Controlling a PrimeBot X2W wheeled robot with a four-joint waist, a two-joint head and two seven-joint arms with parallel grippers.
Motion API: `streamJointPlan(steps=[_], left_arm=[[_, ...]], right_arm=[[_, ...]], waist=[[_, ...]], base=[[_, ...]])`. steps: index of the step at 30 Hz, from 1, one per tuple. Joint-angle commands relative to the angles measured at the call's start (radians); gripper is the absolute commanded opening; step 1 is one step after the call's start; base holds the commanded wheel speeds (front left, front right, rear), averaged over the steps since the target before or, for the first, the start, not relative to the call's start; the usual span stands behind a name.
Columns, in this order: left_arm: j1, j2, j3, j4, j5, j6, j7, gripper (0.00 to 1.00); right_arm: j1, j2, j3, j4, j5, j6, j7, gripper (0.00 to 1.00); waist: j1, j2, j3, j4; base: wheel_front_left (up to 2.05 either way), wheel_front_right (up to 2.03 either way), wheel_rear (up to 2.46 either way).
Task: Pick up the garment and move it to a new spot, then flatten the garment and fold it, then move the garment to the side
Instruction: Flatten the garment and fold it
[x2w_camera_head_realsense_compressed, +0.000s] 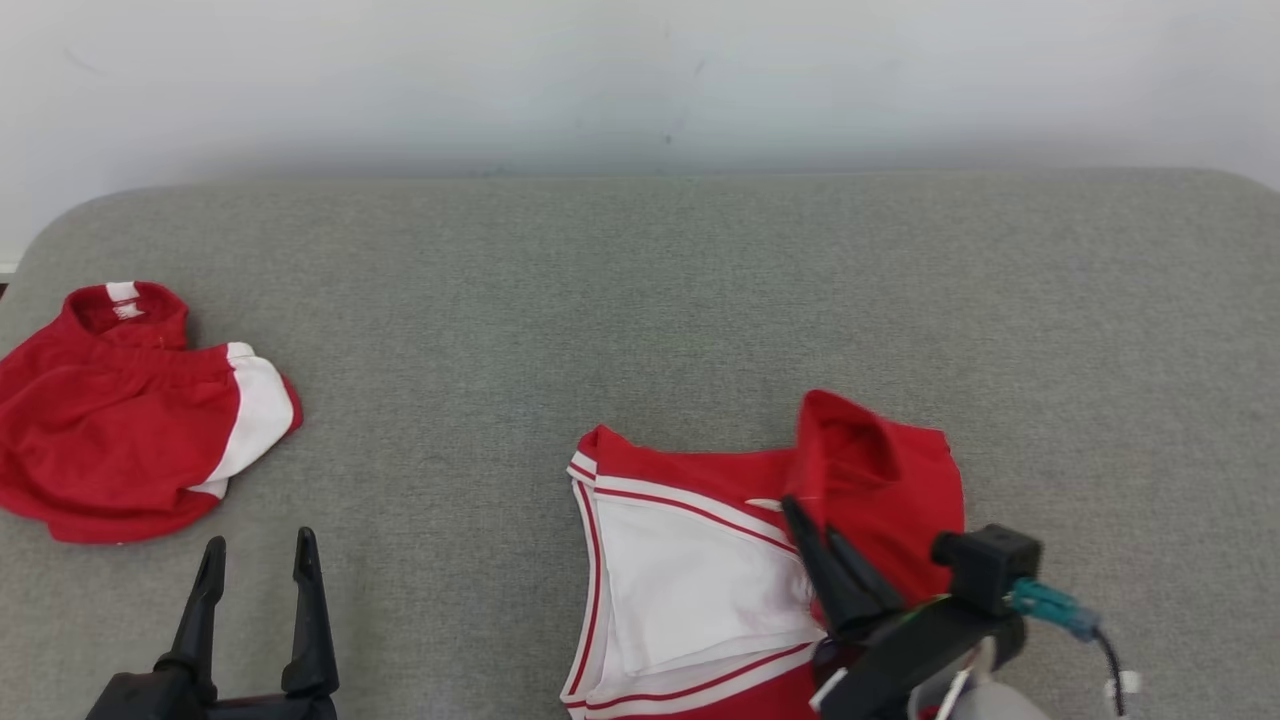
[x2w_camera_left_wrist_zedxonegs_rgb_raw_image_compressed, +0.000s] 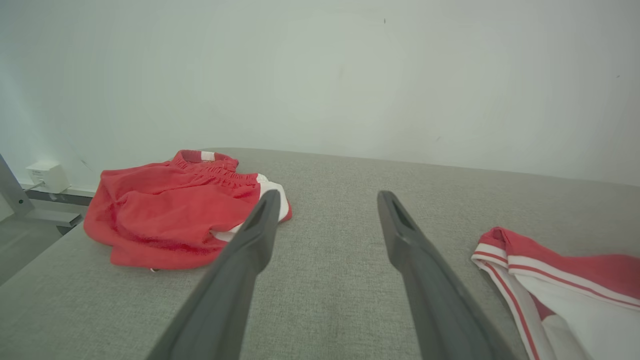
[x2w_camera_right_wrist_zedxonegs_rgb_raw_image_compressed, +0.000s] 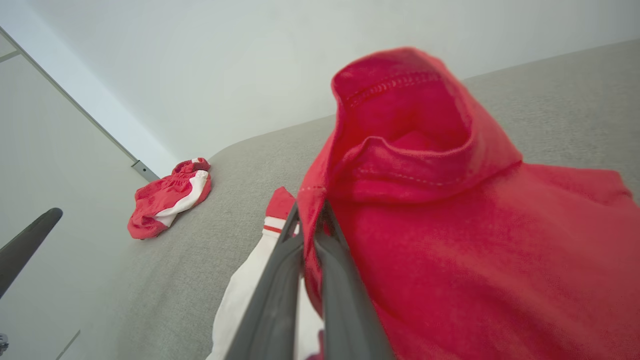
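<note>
Pinching a raised red fold of the garment (x2w_camera_head_realsense_compressed: 690, 570), we are holding our right gripper (x2w_camera_head_realsense_compressed: 808, 518) closed on the cloth, with its two dark fingers pressing the red fabric between them. The garment, red with a white panel and striped trim, is lying partly bunched on the near right part of the grey table (x2w_camera_head_realsense_compressed: 640, 300). Our left gripper (x2w_camera_head_realsense_compressed: 258, 545) is hovering wide open over the near left, touching nothing. Red-and-white shorts (x2w_camera_head_realsense_compressed: 110, 420) are lying crumpled at the left edge, well apart from the garment.
</note>
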Motion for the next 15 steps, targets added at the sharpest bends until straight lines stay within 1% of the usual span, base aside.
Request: streamJointPlan(steps=[1, 7, 13, 15], left_arm=[[-0.01, 0.0, 0.0, 0.004, -0.01, 0.004, 0.0, 1.0], [-0.012, 0.0, 0.002, 0.02, -0.01, -0.008, 0.0, 1.0], [-0.015, 0.0, -0.003, 0.034, -0.013, -0.005, 0.0, 1.0], [-0.014, 0.0, -0.008, 0.037, -0.013, -0.003, 0.0, 1.0]], right_arm=[[-0.011, 0.02, 0.017, 0.005, -0.002, -0.003, 0.001, 0.0], [-0.044, 0.089, 0.087, 0.058, 0.0, -0.003, -0.021, 0.0], [-0.082, 0.131, 0.139, 0.141, 0.019, -0.003, -0.045, 0.0], [-0.088, 0.136, 0.157, 0.179, 0.032, -0.003, -0.047, 0.0]], waist=[[0.0, 0.0, -0.002, 0.016], [0.0, 0.0, -0.007, 0.046], [0.0, 0.0, -0.011, 0.064], [0.0, 0.0, -0.014, 0.067]], base=[[0.0, 0.0, 0.0], [0.0, 0.0, 0.0], [0.0, 0.0, 0.0], [0.0, 0.0, 0.0]])
